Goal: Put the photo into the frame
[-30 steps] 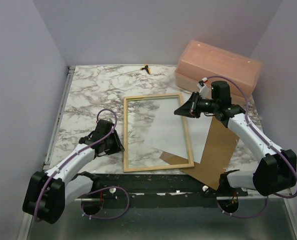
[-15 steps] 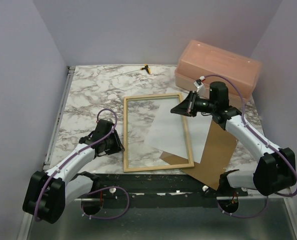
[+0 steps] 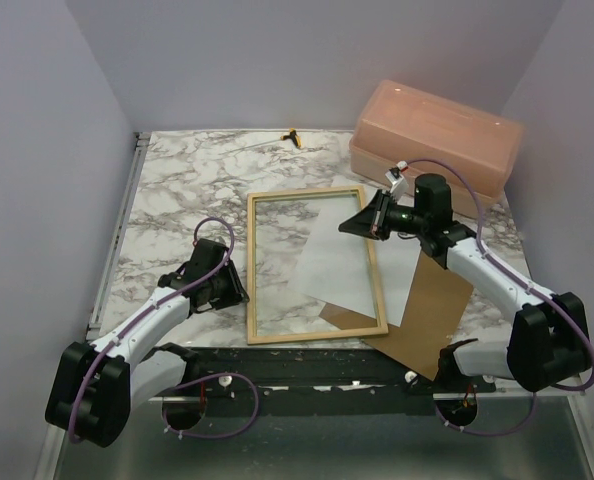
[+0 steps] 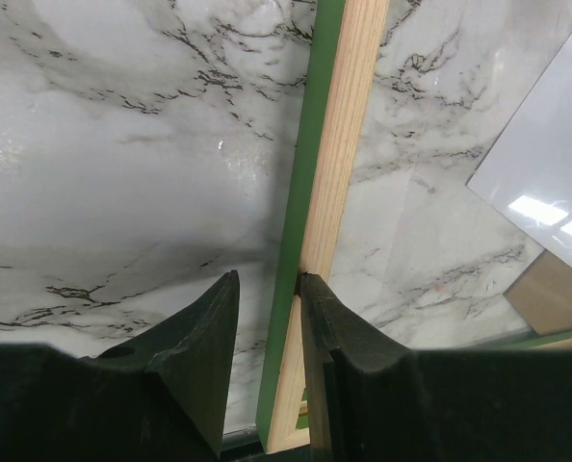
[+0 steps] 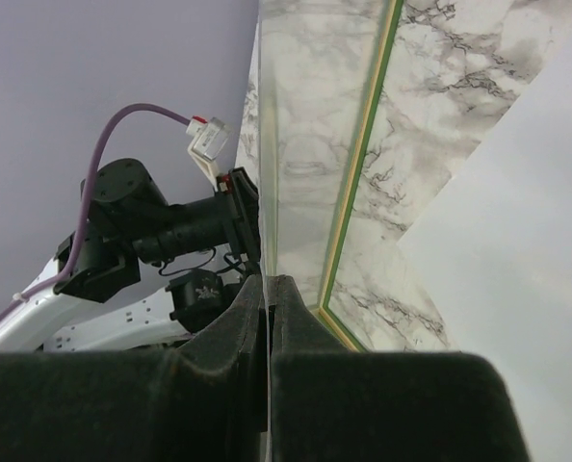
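The frame [image 3: 250, 270] lies flat, bare wood up, its green edge showing in the left wrist view [image 4: 349, 115]. The photo [image 3: 337, 260], white side up, lies under the frame's right rail and over the brown hardboard. My left gripper [image 3: 235, 290] is open astride the frame's left rail near its bottom corner [image 4: 267, 279]; the right finger touches the wood. My right gripper [image 3: 349, 224] is over the upper right rail, shut [image 5: 268, 281] on the thin raised edge of a clear sheet. The photo itself lies flat.
The brown hardboard backing panel [image 3: 439, 310] lies at the front right, reaching under the frame's corner, and shows in the left wrist view [image 4: 556, 294]. A pink plastic box [image 3: 437, 130] stands at the back right. A small yellow and black item [image 3: 293, 137] lies at the back edge.
My right gripper has moved left and slightly down, still shut on the sheet edge. The left arm has not moved.
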`<state>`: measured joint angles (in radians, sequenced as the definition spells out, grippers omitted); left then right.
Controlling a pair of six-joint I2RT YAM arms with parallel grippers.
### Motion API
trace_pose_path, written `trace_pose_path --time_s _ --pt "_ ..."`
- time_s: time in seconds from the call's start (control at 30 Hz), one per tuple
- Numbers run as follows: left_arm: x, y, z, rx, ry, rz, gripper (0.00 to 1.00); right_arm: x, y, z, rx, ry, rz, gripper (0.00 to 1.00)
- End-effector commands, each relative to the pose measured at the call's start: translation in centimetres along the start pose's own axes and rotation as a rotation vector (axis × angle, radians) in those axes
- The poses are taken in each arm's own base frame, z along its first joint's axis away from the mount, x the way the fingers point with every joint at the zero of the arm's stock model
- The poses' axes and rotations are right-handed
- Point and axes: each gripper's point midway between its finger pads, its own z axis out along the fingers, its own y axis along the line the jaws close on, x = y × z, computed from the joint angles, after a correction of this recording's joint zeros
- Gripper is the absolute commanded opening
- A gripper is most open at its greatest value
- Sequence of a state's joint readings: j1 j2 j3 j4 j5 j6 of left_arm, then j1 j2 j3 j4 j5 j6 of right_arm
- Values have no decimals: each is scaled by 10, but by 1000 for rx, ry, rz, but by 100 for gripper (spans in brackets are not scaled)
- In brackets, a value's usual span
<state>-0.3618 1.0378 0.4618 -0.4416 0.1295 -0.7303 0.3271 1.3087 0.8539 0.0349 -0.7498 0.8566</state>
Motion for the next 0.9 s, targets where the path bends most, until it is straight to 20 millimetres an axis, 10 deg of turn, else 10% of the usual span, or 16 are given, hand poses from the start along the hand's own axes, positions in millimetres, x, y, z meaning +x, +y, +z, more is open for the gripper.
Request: trace_pose_path --time_s 0.0,0.87 --pt "3 10 4 -36 7 5 33 -5 6 1 -37 -53 -17 1" --pt "3 11 7 -45 22 14 32 6 -16 19 -18 -27 20 1"
